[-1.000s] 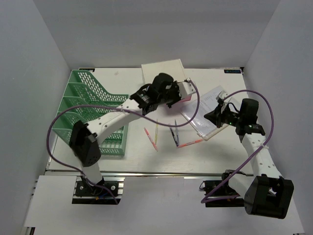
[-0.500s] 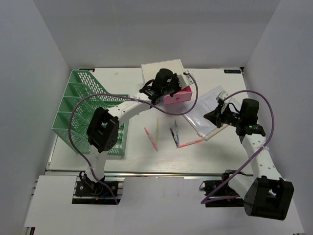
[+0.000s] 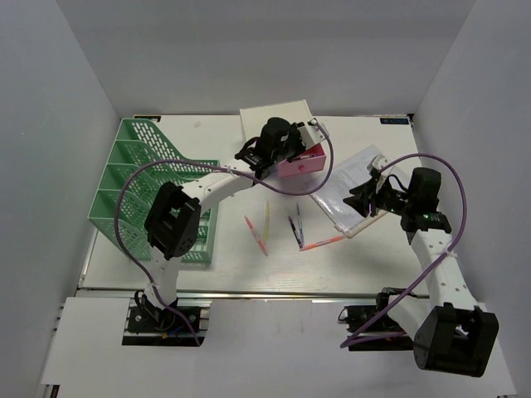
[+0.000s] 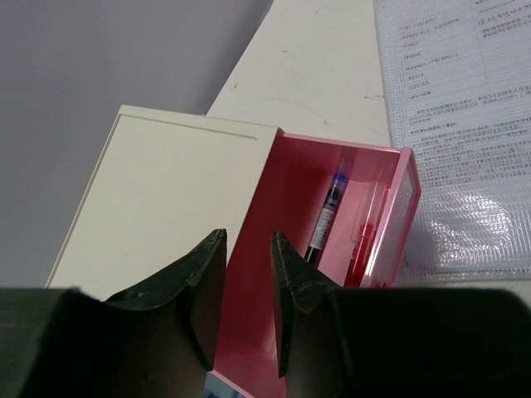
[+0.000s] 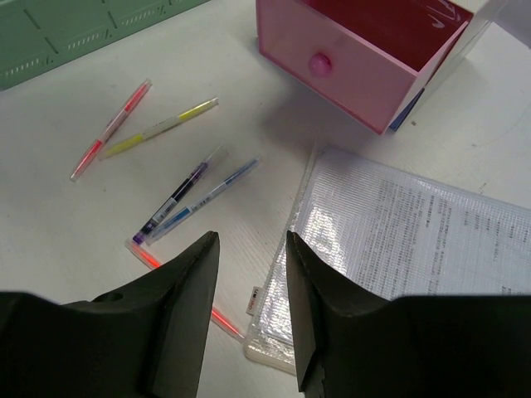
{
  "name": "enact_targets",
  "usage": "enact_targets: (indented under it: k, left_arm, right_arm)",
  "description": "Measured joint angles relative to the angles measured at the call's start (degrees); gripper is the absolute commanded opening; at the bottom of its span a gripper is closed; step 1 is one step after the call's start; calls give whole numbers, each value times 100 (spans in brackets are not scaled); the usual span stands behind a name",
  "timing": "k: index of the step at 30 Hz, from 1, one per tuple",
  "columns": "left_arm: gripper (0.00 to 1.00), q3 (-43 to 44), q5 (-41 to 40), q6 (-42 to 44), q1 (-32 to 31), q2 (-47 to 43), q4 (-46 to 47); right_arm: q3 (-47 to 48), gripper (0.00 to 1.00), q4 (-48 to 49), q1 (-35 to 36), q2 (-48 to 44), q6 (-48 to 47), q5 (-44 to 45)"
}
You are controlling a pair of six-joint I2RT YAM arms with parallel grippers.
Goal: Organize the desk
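The desk [image 3: 249, 269] is an off-white tabletop. At its back stands a white drawer box [image 3: 274, 116] with its pink drawer [image 3: 303, 164] pulled out. My left gripper [image 3: 292, 151] hovers over the drawer, open and empty. In the left wrist view, its jaws [image 4: 247, 249] stand apart above the pink drawer [image 4: 274, 274], which holds a dark pen [image 4: 325, 211] and a red pen [image 4: 362, 240]. My right gripper [image 3: 362, 199] is open and empty. In the right wrist view, it [image 5: 249, 249] hangs over the near corner of a clear document pouch [image 5: 415, 240].
A green mesh rack [image 3: 141, 182] stands at the left. Loose pens lie mid-desk: red [image 5: 109, 128], yellow [image 5: 162, 127], purple [image 5: 176, 199], blue [image 5: 207, 195] and orange-red [image 5: 182, 286]. The pouch [image 3: 348, 178] lies at the right. Grey walls enclose the desk.
The left arm has folded its elbow up and back, and its gripper has drawn back a little over the drawer, so more pink shows. The right arm has barely moved.
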Motion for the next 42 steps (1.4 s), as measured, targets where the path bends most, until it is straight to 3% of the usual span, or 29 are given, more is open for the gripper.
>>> enact_targets:
  k: [8,10,12,13,15,16,17,20,23,28,32,42]
  left_arm:
    - [40,-96,-57,-354,-4,-529,-229]
    - [35,-216,-17,-796,-4,-988,-476]
    - [25,-551,44,-1397,7,-1700,-798]
    - [20,-756,50,-1655,7,-2076,-946]
    - [21,-1515,42,-2085,7,-3051,-999]
    - [24,-2057,37,-2273,7,-3641,-1060]
    - [37,-2618,4,-2463,9,-4227,-1060]
    - [65,-3956,-258,-2994,7,-5536,-1204]
    - [74,-4931,-546,-3357,7,-6170,-1292]
    - [76,-5965,-887,-3668,11,-6754,-1364]
    - [76,-5980,-1141,-3711,11,-7042,-1279]
    - [76,-5980,-1322,-3716,11,-7202,-1209]
  right_arm:
    - [-61,41,-15,46,-13,-435,-306]
    - [-140,17,-107,149,-9,-949,-483]
    - [-164,0,-332,358,81,-1495,-590]
    - [-164,0,-400,479,164,-1679,-601]
    - [-157,0,-511,866,426,-1853,-409]
    - [-144,1,-551,1071,570,-1893,-284]
    - [-118,7,-579,1329,721,-1888,-39]
    - [9,27,-616,2138,1106,-1670,699]
    - [326,37,-664,2876,1491,-1292,1495]
    - [1165,40,-682,3565,2415,-479,2531]
    - [1425,49,-669,3759,2822,13,3123]
    - [1843,58,-811,4153,3746,675,4129]
